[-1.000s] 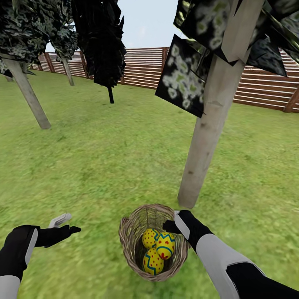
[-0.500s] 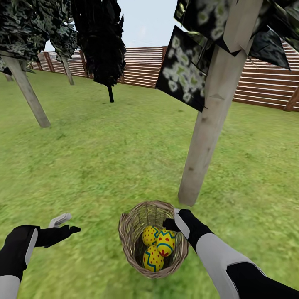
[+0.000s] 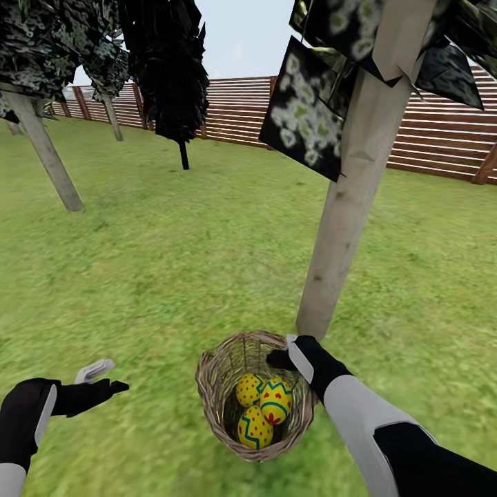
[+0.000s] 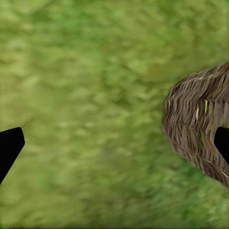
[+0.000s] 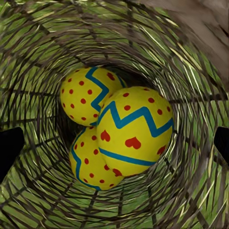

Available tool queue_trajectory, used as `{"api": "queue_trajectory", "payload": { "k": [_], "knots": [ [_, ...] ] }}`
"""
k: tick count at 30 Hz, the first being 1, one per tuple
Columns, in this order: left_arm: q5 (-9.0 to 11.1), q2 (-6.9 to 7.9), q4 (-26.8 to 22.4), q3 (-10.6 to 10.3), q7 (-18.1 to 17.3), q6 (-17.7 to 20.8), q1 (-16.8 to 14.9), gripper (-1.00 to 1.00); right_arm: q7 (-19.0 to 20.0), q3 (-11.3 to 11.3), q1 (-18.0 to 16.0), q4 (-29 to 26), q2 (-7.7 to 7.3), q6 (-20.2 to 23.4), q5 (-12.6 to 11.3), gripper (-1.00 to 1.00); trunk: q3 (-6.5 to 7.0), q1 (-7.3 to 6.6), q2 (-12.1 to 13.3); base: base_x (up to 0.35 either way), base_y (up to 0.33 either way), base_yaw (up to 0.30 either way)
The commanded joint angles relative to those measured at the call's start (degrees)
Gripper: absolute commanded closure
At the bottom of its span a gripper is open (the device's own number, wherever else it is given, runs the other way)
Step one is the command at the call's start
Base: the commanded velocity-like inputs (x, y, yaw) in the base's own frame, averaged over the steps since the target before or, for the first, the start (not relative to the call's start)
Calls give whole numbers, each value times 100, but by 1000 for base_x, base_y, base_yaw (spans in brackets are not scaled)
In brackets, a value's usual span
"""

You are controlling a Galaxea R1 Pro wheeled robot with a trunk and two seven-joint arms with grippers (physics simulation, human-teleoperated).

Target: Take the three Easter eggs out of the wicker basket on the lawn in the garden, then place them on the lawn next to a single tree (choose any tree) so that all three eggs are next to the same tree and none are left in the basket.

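Observation:
The wicker basket stands on the lawn at the foot of a tree with a pale trunk. All three Easter eggs lie inside it: one egg at the back, a second egg below it, and an egg with red marks on top. They also show in the head view as the eggs. My right gripper hangs open over the basket's mouth on the tree side, fingers apart and touching nothing. My left gripper is open above the grass to the basket's left.
The wooden slat fence closes the garden at the back. Another pale-trunked tree stands at far left, and a black-foliaged tree near the fence. The basket's woven wall is close to my left gripper. Open grass lies all around.
My right gripper has shifted slightly forward along the basket's rim toward the trunk. My left gripper has dropped back a little. The eggs have not moved in the basket.

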Motion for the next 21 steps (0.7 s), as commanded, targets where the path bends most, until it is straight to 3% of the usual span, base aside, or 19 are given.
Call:
{"api": "queue_trajectory", "payload": {
  "k": [1,14,21],
  "knots": [
    [-49,0,-5,13,-47,21,-2,-100,-19,29,-16,-8,0,21,-61,-100,-5,-1,-2,0,120,0],
    [-46,10,64,13,-53,13,0,-100,288,28,-19,-4,0,29,-65,-100,31,-1,-2,2,274,-250],
    [-43,10,65,13,-54,12,0,-100,284,25,-19,2,0,29,-65,-100,59,-1,-2,131,274,-276]
  ]
}}
